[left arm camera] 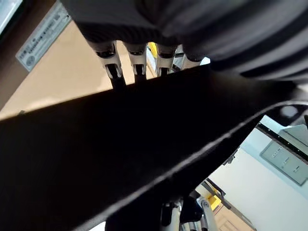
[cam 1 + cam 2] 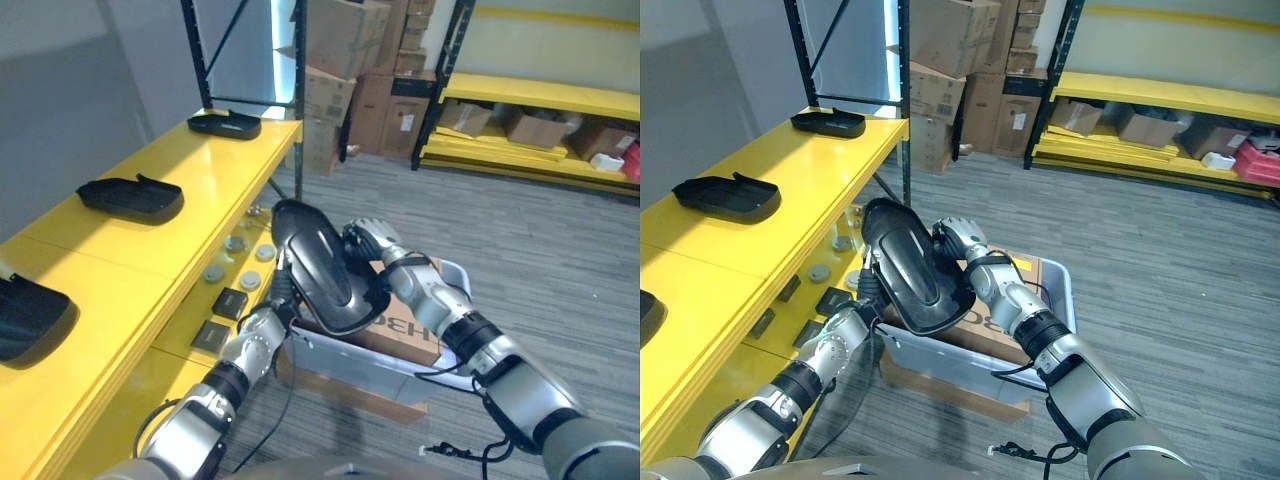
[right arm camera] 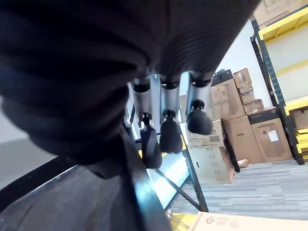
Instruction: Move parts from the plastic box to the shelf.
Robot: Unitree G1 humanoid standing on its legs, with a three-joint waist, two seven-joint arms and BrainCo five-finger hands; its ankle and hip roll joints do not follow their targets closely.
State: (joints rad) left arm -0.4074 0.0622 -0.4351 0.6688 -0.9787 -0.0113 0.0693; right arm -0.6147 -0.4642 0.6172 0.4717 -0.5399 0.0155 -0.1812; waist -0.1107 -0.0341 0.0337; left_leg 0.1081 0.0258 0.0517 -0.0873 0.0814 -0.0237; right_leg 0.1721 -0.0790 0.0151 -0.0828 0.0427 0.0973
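Care matters most now: the left hand should hold the black part above the plastic box while the right hand lets go, without letting it twist.

Left eye view: the black part (image 2: 322, 267) is held above the plastic box (image 2: 400, 372), the left hand (image 2: 272, 322) at its left long edge and the right hand (image 2: 368, 243) at its far side. Its long axis runs from near the robot up and away, the narrow end pointing toward the shelf (image 2: 190, 190).

Right eye view: same hold; other black parts (image 2: 728, 196) lie on the shelf.

Left wrist view: fingers (image 1: 111, 65) lie straight against the part's dark surface.

Right wrist view: fingers (image 3: 168, 132) bend lightly over the part's edge.
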